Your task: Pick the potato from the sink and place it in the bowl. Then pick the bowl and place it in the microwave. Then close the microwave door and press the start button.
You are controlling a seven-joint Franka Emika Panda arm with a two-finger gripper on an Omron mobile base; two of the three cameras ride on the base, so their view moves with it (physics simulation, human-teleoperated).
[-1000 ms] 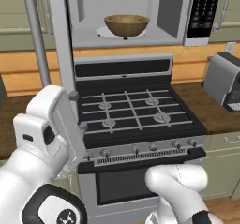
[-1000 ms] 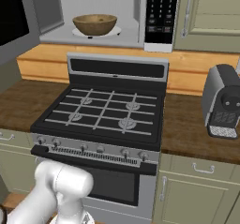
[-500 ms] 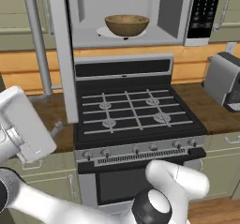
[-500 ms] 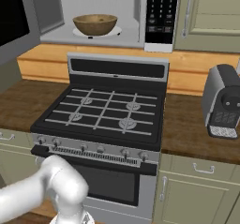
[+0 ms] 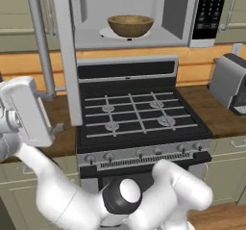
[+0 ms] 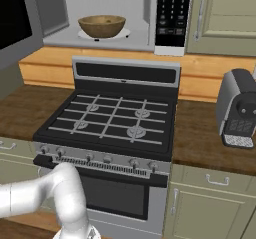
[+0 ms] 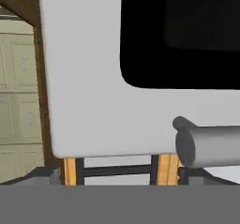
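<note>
Two steps look done already, judging by how things sit: the bowl [image 5: 130, 25] is parked on the round white plate [image 5: 106, 32] inside the microwave [image 6: 125, 18], right in the middle of it, which makes sense since that's where it has to be before anything gets shut. Can't see into the bowl from these angles, so whether the potato is actually in there I can't say. The microwave door [image 5: 63, 56] is swung wide open, seen nearly edge-on in the left base view with its long bar handle [image 5: 40, 36] sticking out toward the robot. The hand [image 5: 26, 109] is down and left of the stove [image 5: 139, 118], over the wooden counter [image 5: 58, 128], and the hand view is looking at the door's outer face with the black glass window [image 7: 183, 35] and the end of the handle bar, so my guess is it's lining up behind the door to push it closed. The gripper fingers themselves are hard to make out, but it's spread fully open and holding nothing, which fits a push rather than a grab. As for writing: the black keypad [image 6: 172, 10] has rows of little light buttons but nothing I can read, and the toaster-ish thing [image 6: 239, 110] on the right has no legible label either.
</note>
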